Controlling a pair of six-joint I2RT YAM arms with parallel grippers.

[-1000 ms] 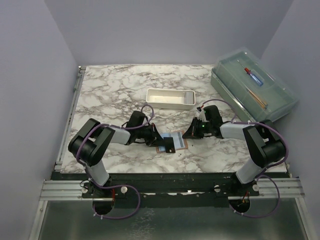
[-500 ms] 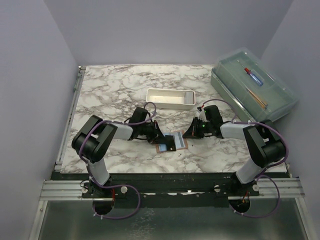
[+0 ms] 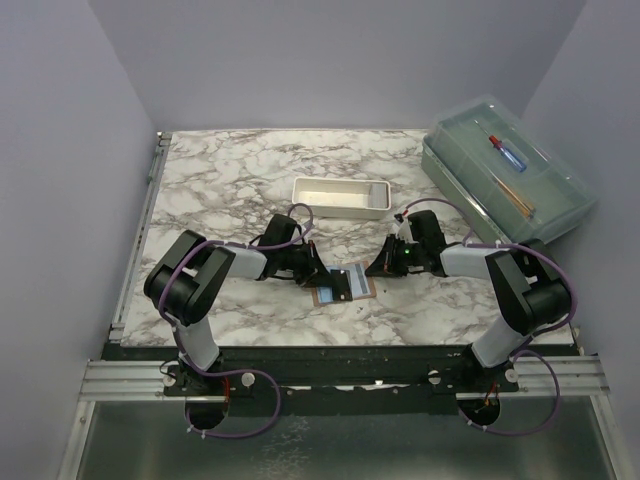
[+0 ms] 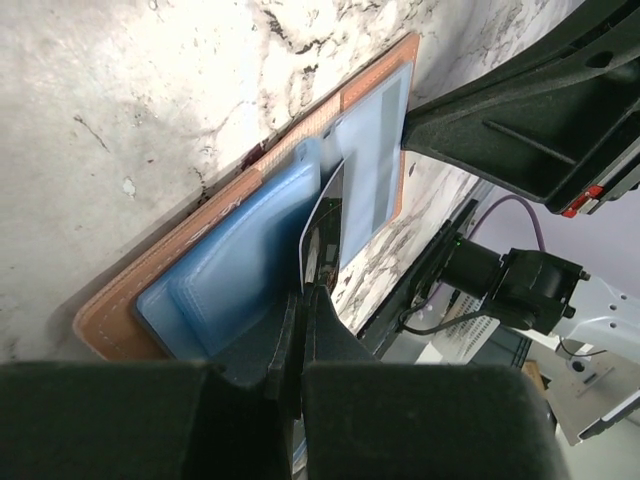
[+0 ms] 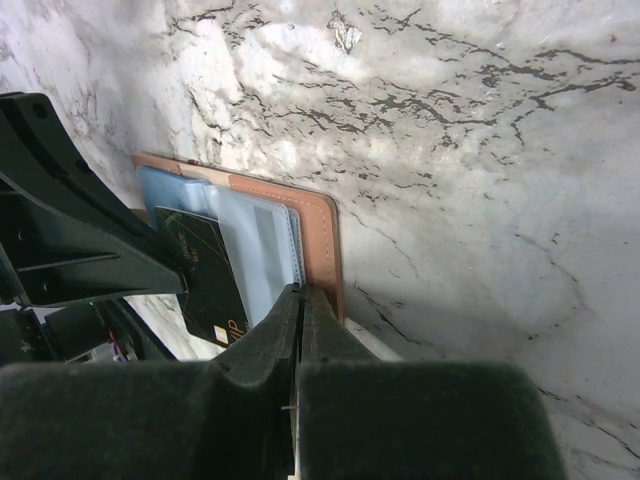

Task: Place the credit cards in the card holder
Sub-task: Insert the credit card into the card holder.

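An open wallet (image 3: 358,273) lies flat on the marble counter (image 3: 220,170), near its front edge and between the two arms. Its tan border faces up around a blue-grey inside; in the left wrist view the wallet (image 4: 230,270) shows a padded blue panel nearer the camera and a paler, clear-fronted panel beyond it.

The left arm (image 3: 240,265) reaches in from the left, low over the counter. Its jaws are together, clamped on the lower edge of a dark card (image 4: 325,225), which stands tilted over the middle of the wallet, near the fold. From the right wrist view the same card (image 5: 205,265) shows a black face with thin gold lines and covers part of the wallet's (image 5: 318,240) far panel. From above the card (image 3: 340,287) is a small dark patch on the wallet.

The right arm (image 3: 465,262) comes in from the right. Its jaws are together, their tips at the wallet's near tan edge; whether they press on it or grip any of it cannot be told.

A white rectangular tray (image 3: 340,212) sits behind the wallet, well apart from it. A clear lidded box (image 3: 510,170) stands at the counter's far right corner.
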